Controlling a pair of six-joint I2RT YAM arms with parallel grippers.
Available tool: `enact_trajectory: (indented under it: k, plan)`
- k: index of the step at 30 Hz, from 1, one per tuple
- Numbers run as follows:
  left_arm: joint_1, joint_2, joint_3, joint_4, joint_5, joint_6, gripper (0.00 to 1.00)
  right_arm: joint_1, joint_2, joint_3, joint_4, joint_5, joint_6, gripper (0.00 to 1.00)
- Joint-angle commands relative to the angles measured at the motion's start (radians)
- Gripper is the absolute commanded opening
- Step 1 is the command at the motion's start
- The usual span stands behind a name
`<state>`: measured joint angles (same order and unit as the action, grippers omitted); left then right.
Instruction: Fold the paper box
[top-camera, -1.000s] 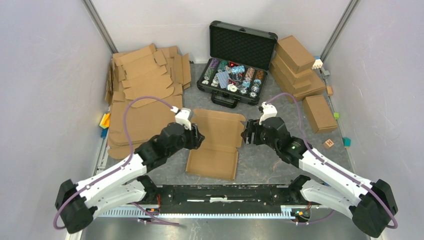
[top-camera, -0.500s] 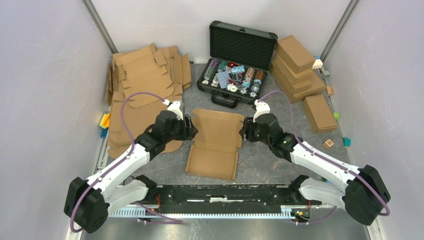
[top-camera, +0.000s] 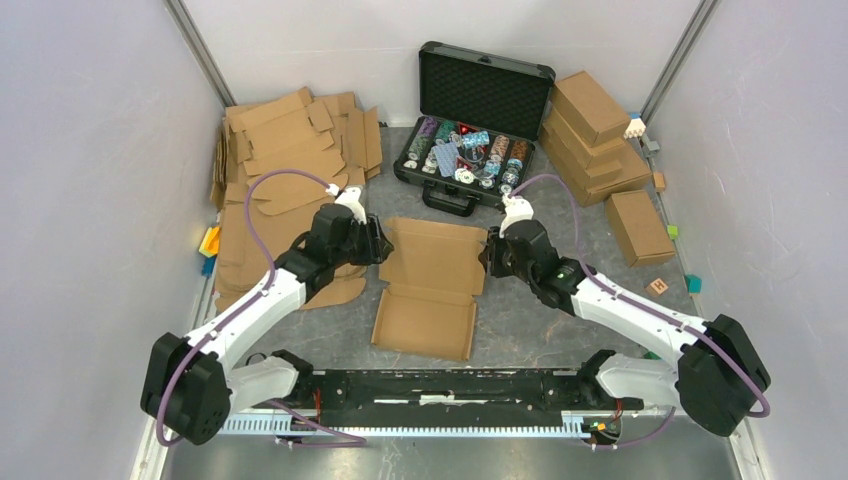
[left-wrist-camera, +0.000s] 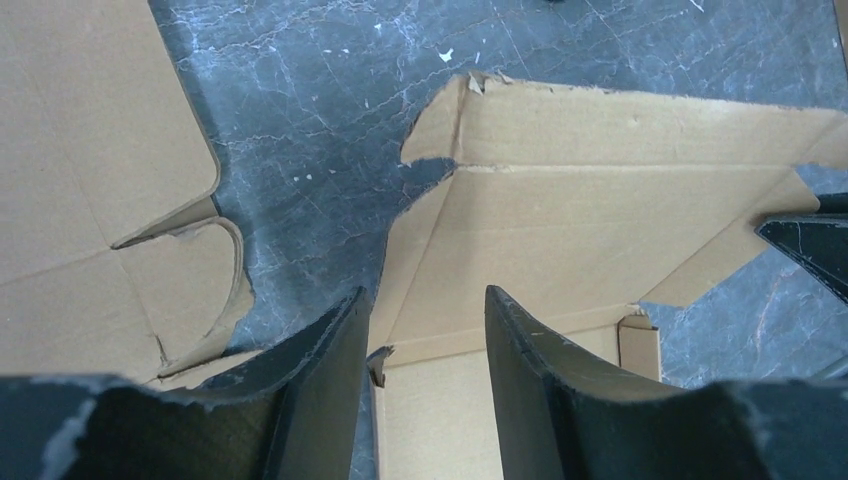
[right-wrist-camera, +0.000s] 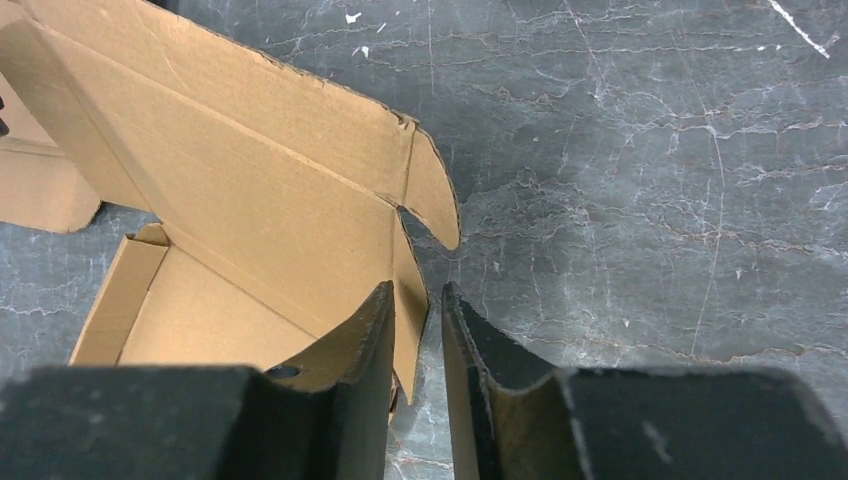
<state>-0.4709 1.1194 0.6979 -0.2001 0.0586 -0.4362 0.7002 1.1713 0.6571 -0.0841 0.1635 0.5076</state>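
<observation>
Middle of the table: plain brown corrugated-cardboard paper box (top-camera: 428, 290), half formed; shallow tray toward 6 o'clock, lid panel sloping up toward 12 o'clock, side flaps out at 9 and 3.
Lid's 9 o'clock: black two-finger left gripper (left-wrist-camera: 425, 300), fingers apart, straddling the left flap's edge without pressing it; probably set there to take or steady that side.
Lid's 3 o'clock: black two-finger right gripper (right-wrist-camera: 418, 292), fingers nearly together around the right flap's edge, a sliver of tabletop showing beside the card; cannot tell whether truly pinched.
Why paired: likely one claw per side so that the lid swings over level and does not twist.
Edges: right flap's rounded ear free beyond the fingers toward 12 o'clock; ragged corner at the left flap's fold; small tab upright at a tray corner.
Open room: bare grey marbled tabletop (top-camera: 530, 325) from 3 to 6 o'clock of the box, seemingly enough for the right arm to sweep and for the lid to come down.
Crowding at 9 to 10 o'clock: stack of flat brown cardboard blanks (top-camera: 285, 190), one sheet just beside the left fingers; risk of snagging it.
Crowding at 12 o'clock: open black case of poker chips (top-camera: 468, 150), near the lid's far edge.
At 2 o'clock: pile of finished brown cardboard boxes (top-camera: 595, 140), well apart.
</observation>
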Motion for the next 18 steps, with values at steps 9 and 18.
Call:
enact_trajectory:
  k: [9,18]
  plan:
    - [0.041,0.085,0.082,0.066,0.055,0.049,0.52,0.0,0.012,0.055,0.044,0.005,-0.013,0.14]
    - [0.054,0.097,0.103,0.078,0.132,0.059,0.1,0.001,0.007,0.071,0.044,0.031,-0.027,0.0]
